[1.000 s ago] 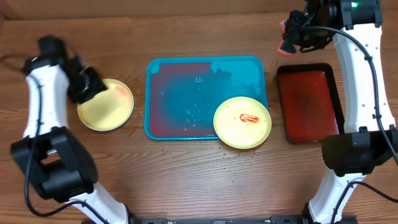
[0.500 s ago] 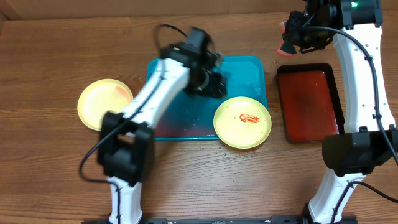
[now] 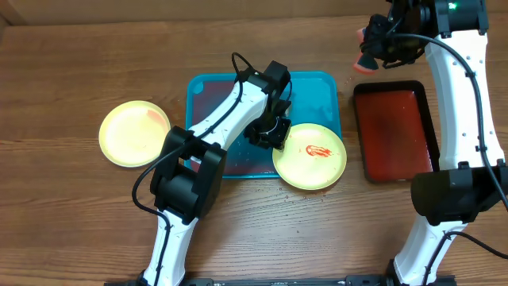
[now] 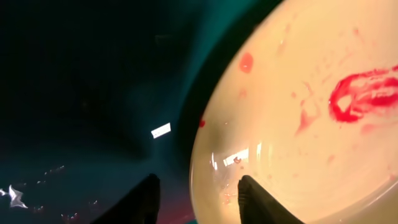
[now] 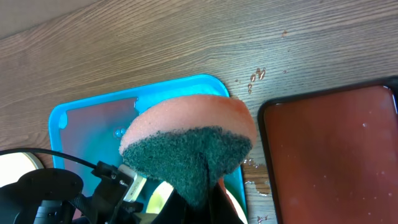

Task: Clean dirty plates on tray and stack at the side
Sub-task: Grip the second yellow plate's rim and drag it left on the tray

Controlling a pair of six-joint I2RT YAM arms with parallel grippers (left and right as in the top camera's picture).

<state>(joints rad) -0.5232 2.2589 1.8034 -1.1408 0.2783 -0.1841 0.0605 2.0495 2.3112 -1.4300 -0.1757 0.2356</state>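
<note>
- Hovering over the tray, the left gripper is open and holds nothing, its fingers astride the near rim of a dirty plate.
- That plate lies at the tray's corner, partly over its rim, with a red smear in the middle; I judge it unwashed.
- The right gripper is clamped on a sponge, raised well beyond the plate and near the red tray.
- A second plate rests on the table, well left of the left gripper, with a faint pink tint; it probably starts the side stack.
- No third plate shows.
- At least one wash and one stacking remain.
</note>
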